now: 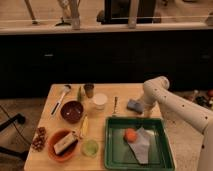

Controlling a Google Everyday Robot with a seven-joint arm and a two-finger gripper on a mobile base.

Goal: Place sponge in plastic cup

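Observation:
The small flat blue-grey sponge [133,105] lies on the wooden table [57,95], just beyond the far edge of the green tray. My gripper [144,107] is at the sponge's right end, low over the table, with the white arm [172,102] reaching in from the right. A white cup [100,101] stands to the left of the sponge. A dark cup [89,90] stands further back left. A green translucent cup [90,148] stands near the front edge.
A green tray [112,155] holds an orange ball [130,134] and a grey cloth [142,145]. A dark bowl [72,111], an orange bowl [52,150] with a tan block, a spoon [60,97], a fork [115,105] and a banana [84,126] lie on the left half.

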